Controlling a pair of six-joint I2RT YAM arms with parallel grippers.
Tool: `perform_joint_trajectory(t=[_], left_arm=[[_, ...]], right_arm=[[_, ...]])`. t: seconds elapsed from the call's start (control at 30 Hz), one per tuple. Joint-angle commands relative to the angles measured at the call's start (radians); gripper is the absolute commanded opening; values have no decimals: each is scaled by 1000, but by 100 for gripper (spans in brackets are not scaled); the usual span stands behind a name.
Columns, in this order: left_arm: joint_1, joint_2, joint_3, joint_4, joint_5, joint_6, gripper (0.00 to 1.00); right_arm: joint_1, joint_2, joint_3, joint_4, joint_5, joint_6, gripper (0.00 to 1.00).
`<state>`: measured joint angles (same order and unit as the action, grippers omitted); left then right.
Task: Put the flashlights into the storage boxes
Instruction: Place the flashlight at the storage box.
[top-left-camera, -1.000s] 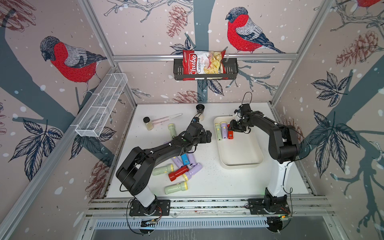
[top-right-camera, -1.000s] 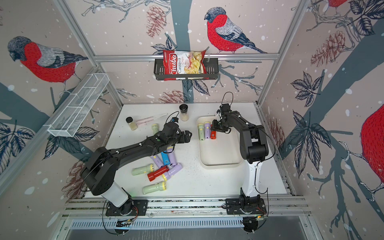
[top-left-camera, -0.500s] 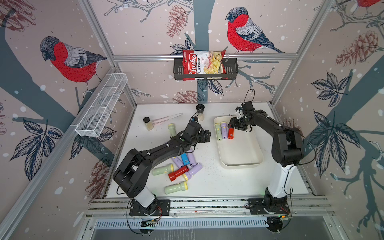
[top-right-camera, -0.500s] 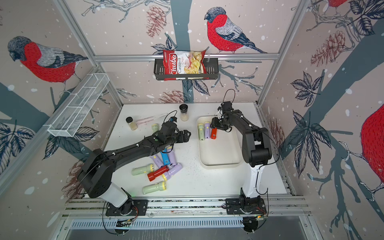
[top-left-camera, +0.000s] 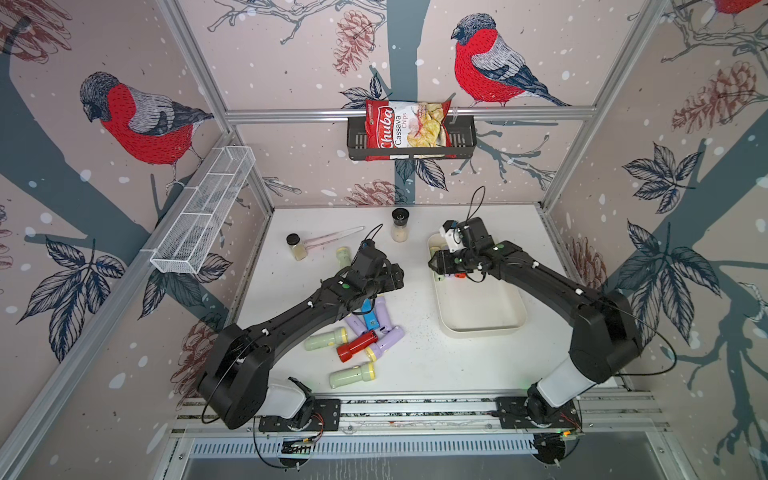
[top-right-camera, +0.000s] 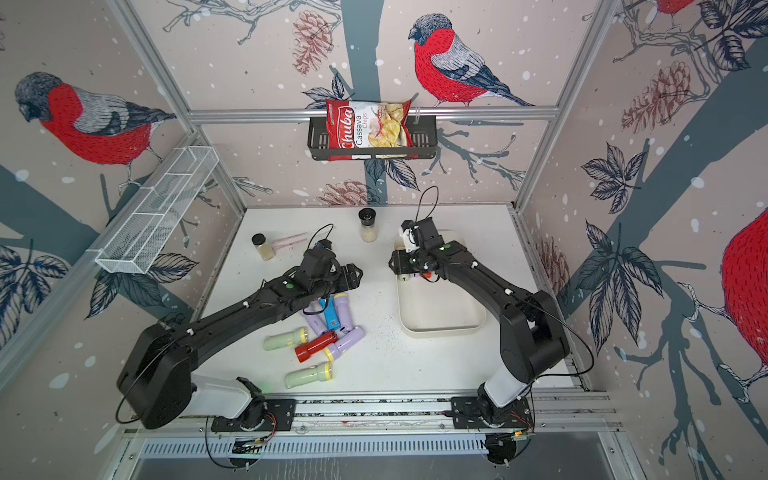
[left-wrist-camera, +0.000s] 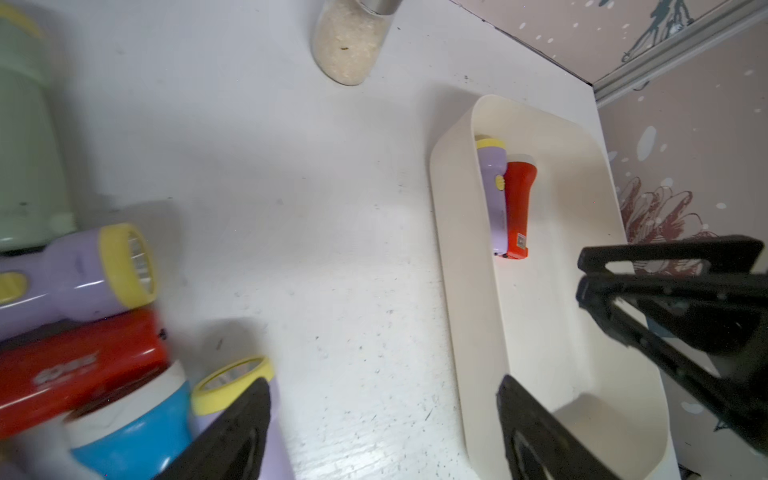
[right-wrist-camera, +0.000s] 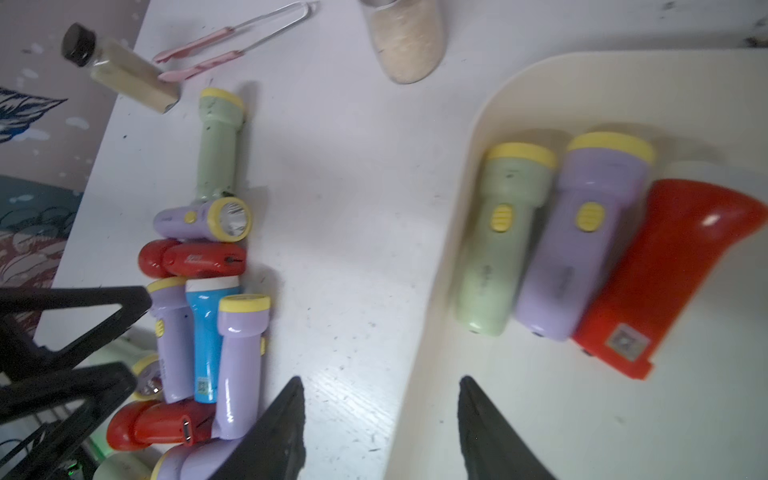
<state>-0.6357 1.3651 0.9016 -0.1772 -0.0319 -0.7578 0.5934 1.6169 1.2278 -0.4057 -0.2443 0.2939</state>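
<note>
Bird-print walls, white tabletop (top-left-camera: 415, 365) — cream tray (top-left-camera: 478, 303) on the right-hand side. Three flashlights lie in its far end, touching side by side: green flashlight (right-wrist-camera: 498, 241), lilac flashlight (right-wrist-camera: 577, 245), red flashlight (right-wrist-camera: 665, 266). Their long axes run along the tray's length, heads toward the back wall; the red one is skewed a bit. The remaining tray floor is bare.

Loose pile (top-left-camera: 361, 332) of flashlights lies on the table by the left arm, apart from the tray. Blue flashlight (top-left-camera: 370, 318) and the lilac ones beside it lie roughly front-to-back, heads toward the back wall. Crosswise red flashlight (top-left-camera: 357, 345) has its head toward the near left. Lone green flashlight (top-left-camera: 343, 255) is farther back, head away from the robot.

Left claw (left-wrist-camera: 382, 386) is spread, nothing between the fingers, hovering at the pile's far edge. Right claw (right-wrist-camera: 381, 380) is also spread and empty, above the tray's far left corner, just by the three stored ones.

Step in hand, my read: between placements, going for the next pick. That calls for a claw to come down on a top flashlight in the pile — fingers across the barrel, not along it. Then carry it over and lay it parallel beside the red flashlight.
</note>
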Motion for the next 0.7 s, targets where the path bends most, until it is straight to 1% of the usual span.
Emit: perform_joint_trajectory(t=[0.0,0.07,0.17,0.27,0.43,0.67], left_arm=[[8,-42,-31,-75,-46,-30,84],[10,-68,-52,-97,-58,-33,83],[11,-109,-68,-160,-93,-72,83],[20,-158,-108,-177,-112,-92,83],[75,-242,-196,-154,-81,-119,83],[175,-355,-284,-139,-30,-123,83]], right_arm=[[67,12,-1,40,18,59,59],[112,35,9,41,20,73,59],[179,81,39,27,29,95,59],[248,135,78,3,55,114,60],[336,232,142,-20,54,166,60],[398,333,194,-30,57,202,60]])
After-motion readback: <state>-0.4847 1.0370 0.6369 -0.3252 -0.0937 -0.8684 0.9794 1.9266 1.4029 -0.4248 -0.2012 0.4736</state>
